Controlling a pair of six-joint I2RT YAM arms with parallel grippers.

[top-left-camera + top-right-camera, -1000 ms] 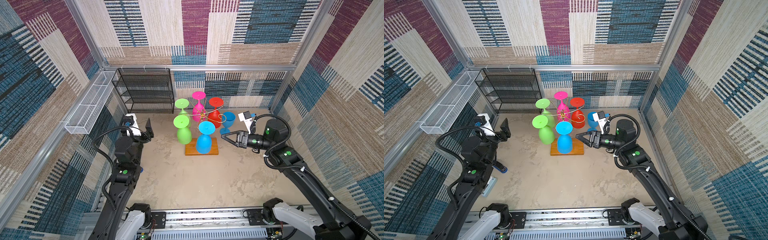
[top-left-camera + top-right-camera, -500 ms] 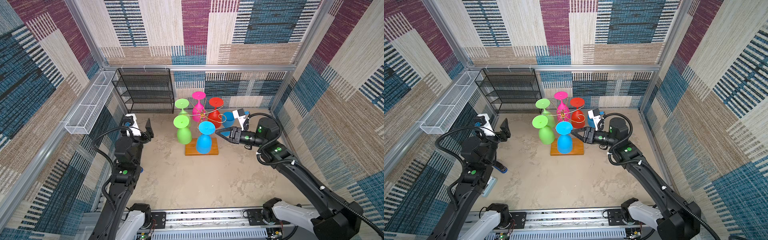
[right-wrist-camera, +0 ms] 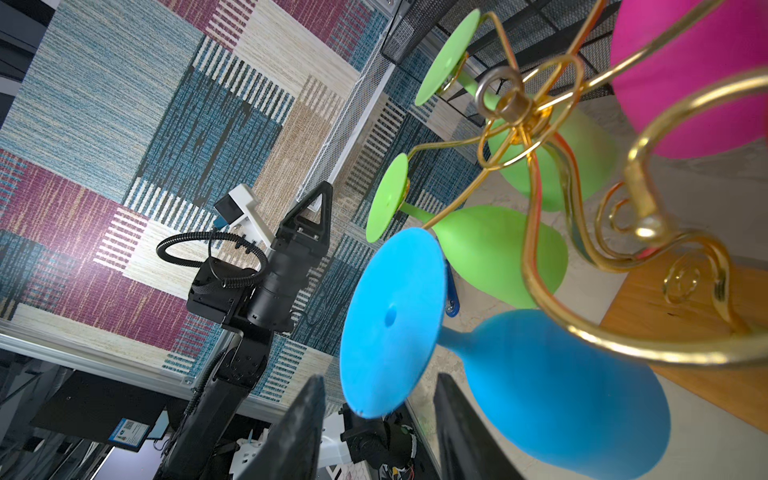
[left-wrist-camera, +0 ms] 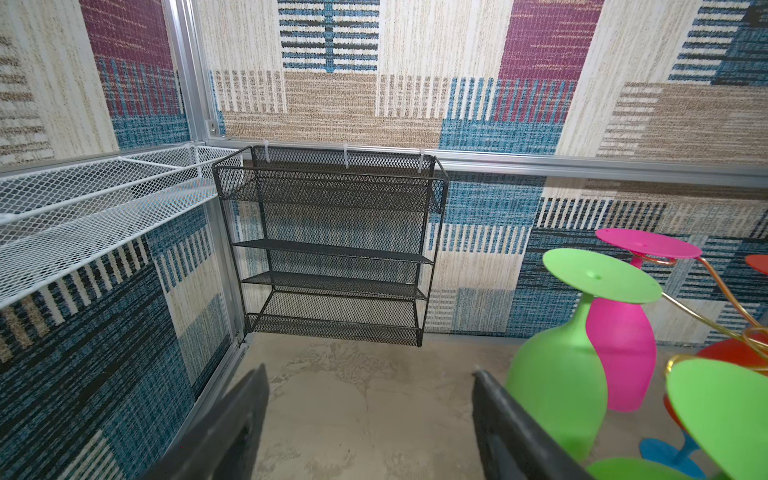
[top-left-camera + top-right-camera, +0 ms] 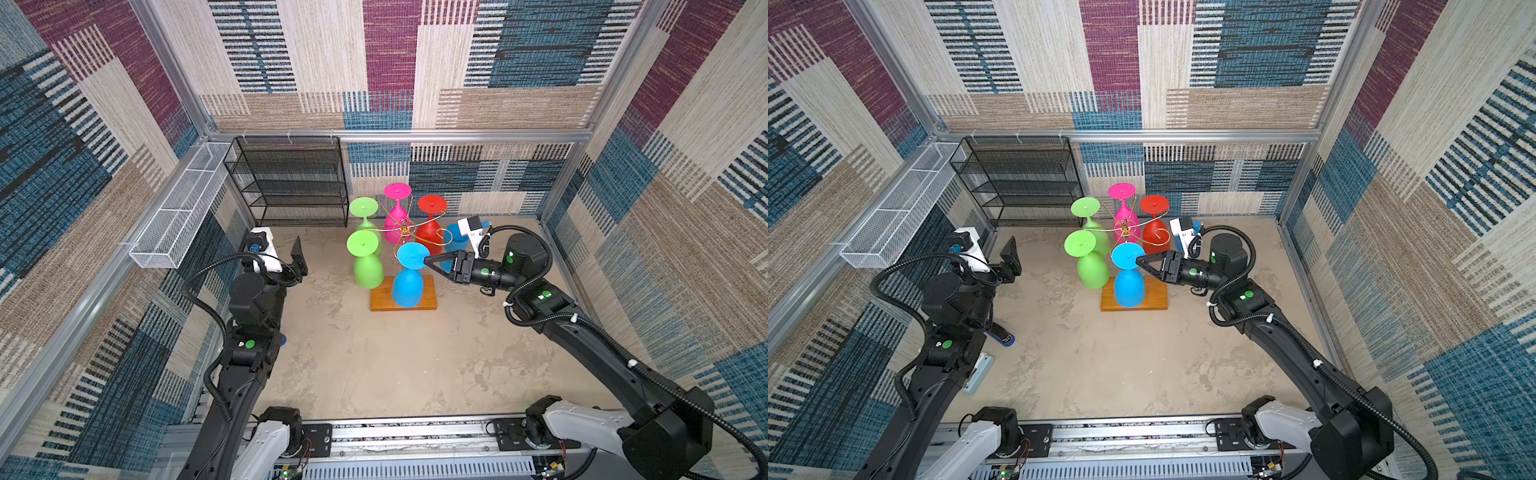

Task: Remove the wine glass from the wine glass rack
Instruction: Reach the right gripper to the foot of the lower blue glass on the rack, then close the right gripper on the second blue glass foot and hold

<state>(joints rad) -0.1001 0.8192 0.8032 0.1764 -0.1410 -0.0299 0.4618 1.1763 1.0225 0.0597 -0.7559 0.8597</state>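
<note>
Wine glass rack (image 5: 404, 227), thin gold wire on a wooden base, stands mid-floor. At far left hangs a white mesh basket (image 5: 174, 224), then a black mesh shelf (image 5: 291, 183). The left gripper (image 4: 370, 370) is spread wide and empty. A matte green glass (image 5: 368, 270), pink glass (image 5: 397, 191) and red glass (image 5: 432, 203) hang inverted from the scrolled arms. The blue wine glass (image 5: 409, 282) hangs frontmost. The right gripper (image 3: 380, 380) straddles its foot rim, jaws apart. Another blue glass (image 5: 457, 241) is half hidden behind.
</note>
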